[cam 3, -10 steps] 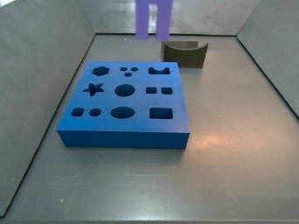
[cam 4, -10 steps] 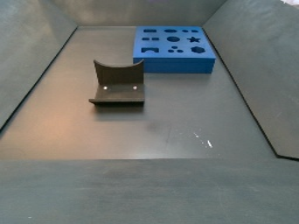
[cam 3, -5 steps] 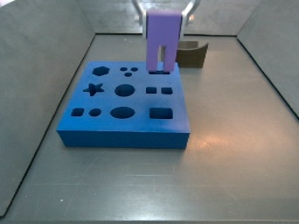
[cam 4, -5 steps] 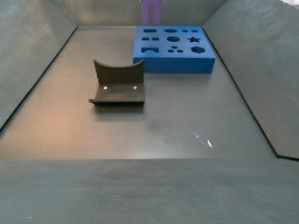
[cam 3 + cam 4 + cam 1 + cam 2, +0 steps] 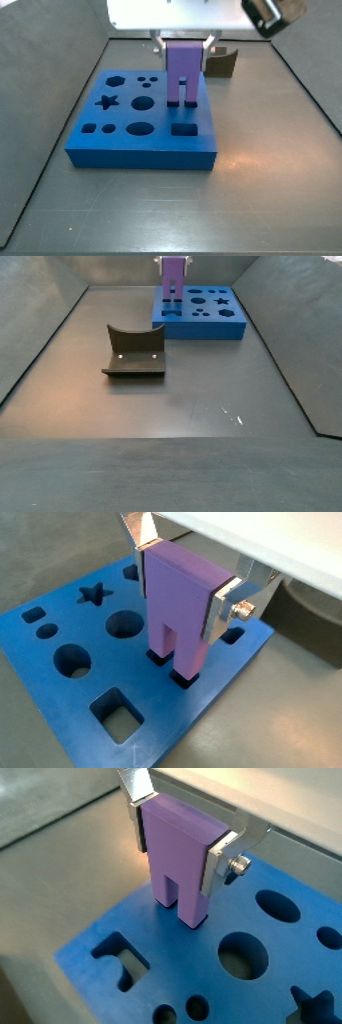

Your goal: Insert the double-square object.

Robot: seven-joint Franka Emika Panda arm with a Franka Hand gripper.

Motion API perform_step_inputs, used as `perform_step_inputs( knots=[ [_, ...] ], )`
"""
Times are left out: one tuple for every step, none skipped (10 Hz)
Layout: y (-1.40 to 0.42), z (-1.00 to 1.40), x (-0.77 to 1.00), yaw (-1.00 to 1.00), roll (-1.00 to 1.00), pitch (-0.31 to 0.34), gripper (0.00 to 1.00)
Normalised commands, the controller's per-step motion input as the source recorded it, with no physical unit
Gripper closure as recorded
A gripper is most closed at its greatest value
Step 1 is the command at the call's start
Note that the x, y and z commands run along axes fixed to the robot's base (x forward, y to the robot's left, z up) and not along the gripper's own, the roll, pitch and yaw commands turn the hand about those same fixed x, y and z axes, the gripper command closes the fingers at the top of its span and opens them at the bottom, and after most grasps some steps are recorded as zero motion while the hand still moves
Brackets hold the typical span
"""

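Note:
My gripper (image 5: 181, 587) is shut on the double-square object (image 5: 181, 607), a tall light-purple block with two square prongs pointing down. It shows in both wrist views (image 5: 178, 858) and both side views (image 5: 183, 72) (image 5: 173, 276). The silver fingers (image 5: 222, 855) clamp its upper part from both sides. It stands upright over the large blue block (image 5: 144, 125) with shaped holes. In a wrist view its prong tips sit just above two small dark square holes (image 5: 171, 670).
The dark brown block with a curved cut-out (image 5: 134, 352) sits on the grey floor apart from the blue block; it shows behind the gripper in a side view (image 5: 221, 64). Grey walls (image 5: 40, 326) enclose the floor. The blue block has star, round and square holes (image 5: 242, 955).
The gripper has come down with the purple object, from high above the bin to just over the blue block. Its prongs are now just above the block's top face. The gripper body has entered view.

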Motion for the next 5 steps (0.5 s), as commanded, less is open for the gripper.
perform_step_inputs(
  knots=[
    [-0.05, -0.39, 0.04, 0.0, 0.0, 0.0, 1.0],
    [-0.02, -0.42, 0.1, 0.0, 0.0, 0.0, 1.0],
    [-0.03, -0.5, 0.09, 0.0, 0.0, 0.0, 1.0],
    [-0.03, -0.63, 0.25, 0.0, 0.0, 0.0, 1.0],
    [-0.01, -0.63, 0.26, 0.0, 0.0, 0.009, 1.0]
  ],
)
